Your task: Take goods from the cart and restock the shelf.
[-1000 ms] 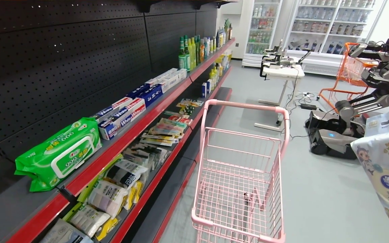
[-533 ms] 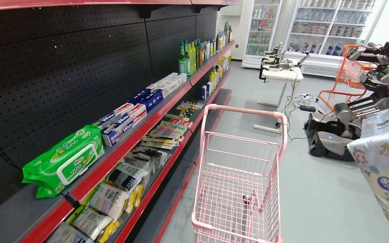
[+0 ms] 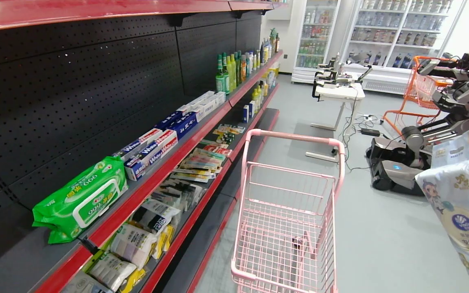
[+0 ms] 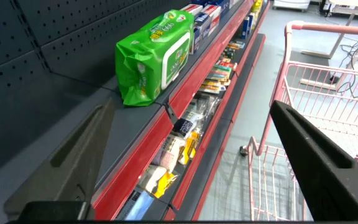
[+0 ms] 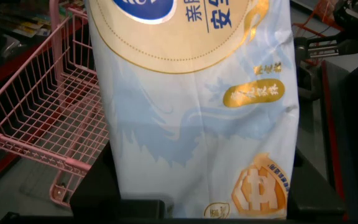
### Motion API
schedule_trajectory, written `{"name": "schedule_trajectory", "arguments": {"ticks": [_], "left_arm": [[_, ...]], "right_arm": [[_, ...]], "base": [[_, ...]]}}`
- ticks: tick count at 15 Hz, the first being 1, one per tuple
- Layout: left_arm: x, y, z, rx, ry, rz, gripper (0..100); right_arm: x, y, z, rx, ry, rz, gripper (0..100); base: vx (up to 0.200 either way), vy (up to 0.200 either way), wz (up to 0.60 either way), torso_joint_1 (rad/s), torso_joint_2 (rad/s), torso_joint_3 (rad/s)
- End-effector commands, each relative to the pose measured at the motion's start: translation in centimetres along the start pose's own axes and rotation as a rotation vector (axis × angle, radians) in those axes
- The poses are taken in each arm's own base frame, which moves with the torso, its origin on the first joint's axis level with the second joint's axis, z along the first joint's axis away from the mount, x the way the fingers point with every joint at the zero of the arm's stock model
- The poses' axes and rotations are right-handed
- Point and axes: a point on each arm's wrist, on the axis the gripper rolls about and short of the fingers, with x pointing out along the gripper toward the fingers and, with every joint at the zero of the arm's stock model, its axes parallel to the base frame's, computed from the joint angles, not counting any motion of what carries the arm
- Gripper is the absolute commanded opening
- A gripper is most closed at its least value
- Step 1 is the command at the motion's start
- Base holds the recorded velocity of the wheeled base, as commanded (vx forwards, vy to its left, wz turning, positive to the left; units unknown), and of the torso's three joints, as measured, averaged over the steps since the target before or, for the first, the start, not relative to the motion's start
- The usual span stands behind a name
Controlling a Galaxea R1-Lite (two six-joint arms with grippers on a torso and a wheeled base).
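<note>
Firmly pinched on both sides by the right gripper (image 5: 204,186): a tall pale-blue bag (image 5: 191,112), upright, up in the air beside the pink wire cart (image 5: 36,93). Printed with a gold ring, a blue round badge, gold seals and a cartoon child; lettering not read off. Spread wide with nothing between them: the fingers (image 4: 316,162) of the left gripper (image 4: 191,109), hanging between the shelf (image 4: 142,115) and the cart. Flat on that shelf, a green pack of wipes (image 4: 157,53) with a white flap label; farther along, blue-and-white boxes (image 3: 151,148), then green and yellow bottles (image 3: 234,67). One level down, pouches (image 3: 136,240) packed in a row. Since a second ago: a rise of the head camera, bringing in more of the top red board (image 3: 96,10); no shift among the goods.
</note>
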Motion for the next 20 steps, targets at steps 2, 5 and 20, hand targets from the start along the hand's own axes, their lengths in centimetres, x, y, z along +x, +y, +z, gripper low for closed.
{"name": "schedule_trajectory", "arguments": {"ticks": [2, 5, 20], "left_arm": [[0.01, 0.0, 0.0, 0.0, 0.001, 0.001, 100], [0.01, 0.0, 0.0, 0.0, 0.001, 0.001, 100], [0.01, 0.0, 0.0, 0.0, 0.001, 0.001, 100]], "right_arm": [[0.15, -0.01, 0.07, -0.001, 0.008, 0.005, 0], [0.16, -0.02, 0.11, -0.001, 0.008, 0.005, 0], [0.43, 0.12, -0.4, -0.03, 0.04, 0.013, 0]], "base": [[0.0, 0.0, 0.0, 0.09, -0.18, -0.08], [0.0, 0.0, 0.0, 0.087, -0.17, -0.09], [0.0, 0.0, 0.36, 0.018, -0.03, -0.016]]}}
